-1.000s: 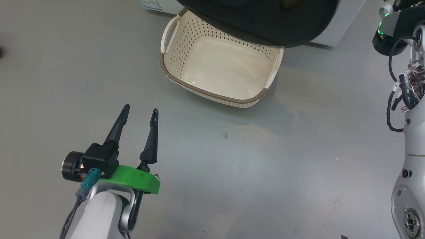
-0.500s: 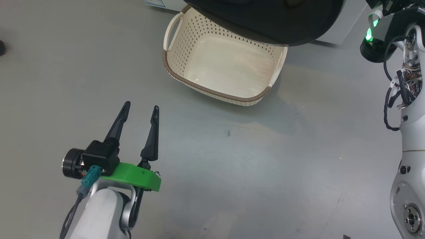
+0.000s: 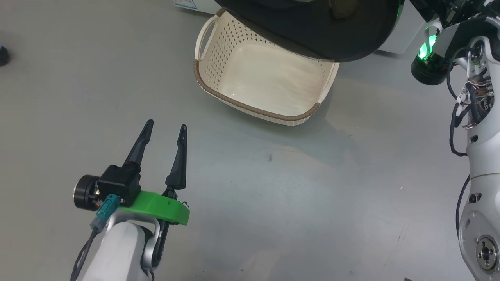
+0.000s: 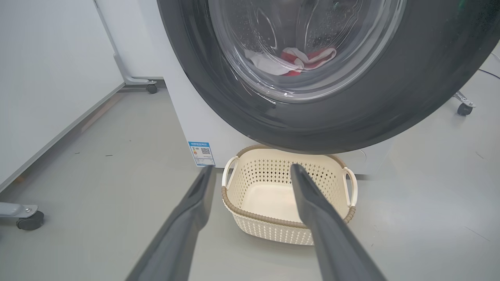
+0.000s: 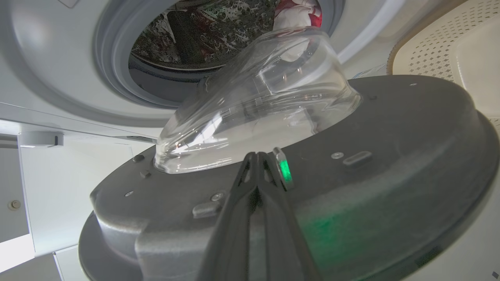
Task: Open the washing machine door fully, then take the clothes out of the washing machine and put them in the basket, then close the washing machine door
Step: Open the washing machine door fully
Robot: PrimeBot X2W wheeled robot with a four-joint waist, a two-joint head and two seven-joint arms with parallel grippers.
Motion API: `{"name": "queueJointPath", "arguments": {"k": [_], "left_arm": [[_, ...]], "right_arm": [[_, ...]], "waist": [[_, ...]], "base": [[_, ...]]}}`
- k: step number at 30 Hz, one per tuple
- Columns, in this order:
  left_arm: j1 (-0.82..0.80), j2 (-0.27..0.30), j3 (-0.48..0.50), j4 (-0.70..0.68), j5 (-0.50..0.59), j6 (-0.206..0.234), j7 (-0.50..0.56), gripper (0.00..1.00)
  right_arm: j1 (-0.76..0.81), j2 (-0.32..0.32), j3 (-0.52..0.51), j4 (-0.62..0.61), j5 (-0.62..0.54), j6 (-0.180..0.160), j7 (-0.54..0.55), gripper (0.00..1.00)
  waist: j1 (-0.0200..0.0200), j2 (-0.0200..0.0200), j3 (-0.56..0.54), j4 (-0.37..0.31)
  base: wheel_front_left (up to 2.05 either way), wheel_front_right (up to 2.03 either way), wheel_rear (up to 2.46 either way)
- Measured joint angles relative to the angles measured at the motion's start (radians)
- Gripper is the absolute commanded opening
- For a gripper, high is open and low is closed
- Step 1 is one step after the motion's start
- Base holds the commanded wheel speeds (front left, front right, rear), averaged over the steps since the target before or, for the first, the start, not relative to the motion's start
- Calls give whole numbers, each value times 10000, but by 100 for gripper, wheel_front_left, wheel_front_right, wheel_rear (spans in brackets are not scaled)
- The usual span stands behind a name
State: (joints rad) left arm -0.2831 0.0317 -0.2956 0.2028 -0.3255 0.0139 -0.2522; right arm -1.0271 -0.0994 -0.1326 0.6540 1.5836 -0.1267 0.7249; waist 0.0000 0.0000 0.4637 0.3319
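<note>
Delta vs a second ago: left gripper (image 3: 166,125) hasn't budged. The washing machine door (image 3: 312,31) has swung further out, and its black rim now overhangs more of the basket (image 3: 222,54). The right arm (image 3: 482,148) has brought its green-lit wrist in toward the door. There's a slight camera shift too, so ignore the small basket offset.

Progress: the door is off the grey ring (image 5: 113,58) and the drum (image 5: 175,35) mouth is exposed, but I'd call it part open, not full. The clothes (image 4: 297,60), red and white, lie in the drum, seen through the door glass. The basket is empty, on the floor (image 3: 351,195) right in front of the washing machine (image 4: 195,117), under the door's lower edge. So step one is in progress. Unloading and closing are both still to do.

Jaws:
- Left: jaws spread wide, holding nothing, above bare floor, aimed at the basket but well short of it.
- Right gripper (image 5: 256,154): jaws pressed shut, nothing between them, tips at the door's inner face just below the glass bowl (image 5: 254,105). Reads as a push on the door, but I can't confirm actual contact.
</note>
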Motion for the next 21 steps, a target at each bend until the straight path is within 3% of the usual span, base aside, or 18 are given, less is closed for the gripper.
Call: {"name": "queueJointPath", "arguments": {"k": [21], "left_arm": [[-33,-2,-15,245,35,2,0,100]], "right_arm": [[395,199,79,1053,811,0,679,0]], "waist": [[0,0,-886,-195]], "base": [[0,0,0]]}}
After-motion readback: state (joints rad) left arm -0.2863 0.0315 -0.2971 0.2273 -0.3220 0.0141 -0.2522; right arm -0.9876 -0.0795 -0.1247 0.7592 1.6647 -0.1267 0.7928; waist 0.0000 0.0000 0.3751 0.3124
